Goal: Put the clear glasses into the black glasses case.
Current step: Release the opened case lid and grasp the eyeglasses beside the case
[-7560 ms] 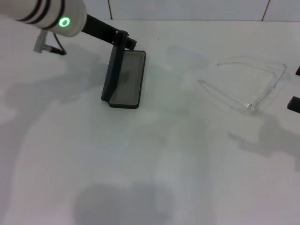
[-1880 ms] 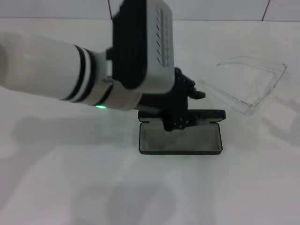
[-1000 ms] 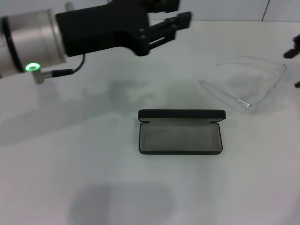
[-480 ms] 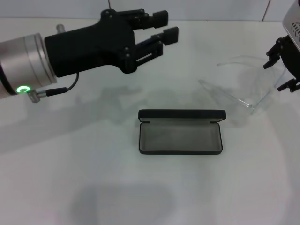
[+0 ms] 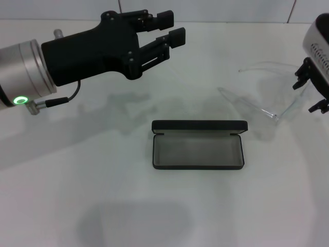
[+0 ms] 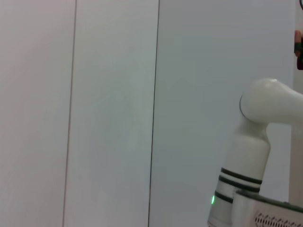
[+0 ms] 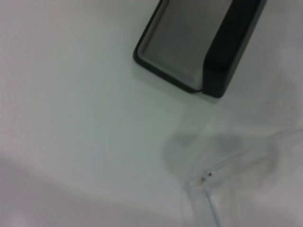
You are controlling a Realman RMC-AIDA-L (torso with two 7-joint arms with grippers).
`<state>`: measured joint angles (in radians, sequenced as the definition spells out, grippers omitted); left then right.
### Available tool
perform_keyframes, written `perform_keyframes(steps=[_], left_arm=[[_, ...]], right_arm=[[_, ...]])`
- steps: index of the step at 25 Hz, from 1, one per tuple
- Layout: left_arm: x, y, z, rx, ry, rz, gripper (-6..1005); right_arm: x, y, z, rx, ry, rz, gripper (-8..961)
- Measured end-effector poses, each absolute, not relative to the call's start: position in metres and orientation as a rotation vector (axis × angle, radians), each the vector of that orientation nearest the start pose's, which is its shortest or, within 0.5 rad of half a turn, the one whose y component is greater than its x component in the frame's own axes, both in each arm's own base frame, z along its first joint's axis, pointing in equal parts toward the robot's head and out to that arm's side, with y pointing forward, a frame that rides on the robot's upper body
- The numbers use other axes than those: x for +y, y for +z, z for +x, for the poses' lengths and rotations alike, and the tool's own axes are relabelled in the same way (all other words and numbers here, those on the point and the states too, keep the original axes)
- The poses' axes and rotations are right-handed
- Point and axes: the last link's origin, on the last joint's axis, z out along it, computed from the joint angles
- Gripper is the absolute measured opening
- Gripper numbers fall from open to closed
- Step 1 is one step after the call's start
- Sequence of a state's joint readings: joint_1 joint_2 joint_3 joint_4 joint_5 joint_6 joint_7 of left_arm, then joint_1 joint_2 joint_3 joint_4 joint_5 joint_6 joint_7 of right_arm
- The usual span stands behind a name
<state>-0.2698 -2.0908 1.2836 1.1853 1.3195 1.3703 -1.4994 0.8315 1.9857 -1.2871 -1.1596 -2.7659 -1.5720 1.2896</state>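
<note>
Left gripper (image 5: 174,27): raised at upper left, arm extended across the view, fingers parted. Right gripper (image 5: 313,90): at the far right edge, fingers spread, pointing downward

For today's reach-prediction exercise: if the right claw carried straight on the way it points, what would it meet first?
Probably the clear glasses: the right claw, open, hangs just above their front. Depth is unclear.

A plain white desk (image 5: 154,216) carries soft grey shadows under even light; behind it stands a pale panelled wall (image 6: 113,113) with thin dark vertical seams
</note>
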Motion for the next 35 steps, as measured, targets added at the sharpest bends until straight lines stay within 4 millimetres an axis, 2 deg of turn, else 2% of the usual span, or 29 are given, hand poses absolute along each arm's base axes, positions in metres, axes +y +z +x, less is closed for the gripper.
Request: perform_keyframes(steps=[3,16,25,30,35], left_arm=[[0.318,0.027,-0.161,-0.267,-1.102,-2.573,361],[0.319,0.031,-0.159,-0.225,-1.125,-2.55,360],[0.318,0.027,-0.166,-0.267,-1.122,-2.55,359],[0.319,0.027,-0.167,-0.269,-1.12,-2.547,359],[0.319,0.029,-0.171,-0.28,-1.119,-2.534,359]], right_arm=[[0.415,0.032,0.177,-0.876,-1.09,-2.718,581],[0.427,0.009,0.191,-0.965,-1.138,-2.672,579],[0.432,0.005,0.189,-0.998,-1.145,-2.647,572],[0.431,0.004,0.191,-0.998,-1.147,-2.654,403],[0.429,0.003,0.192,-0.997,-1.153,-2.666,306]])
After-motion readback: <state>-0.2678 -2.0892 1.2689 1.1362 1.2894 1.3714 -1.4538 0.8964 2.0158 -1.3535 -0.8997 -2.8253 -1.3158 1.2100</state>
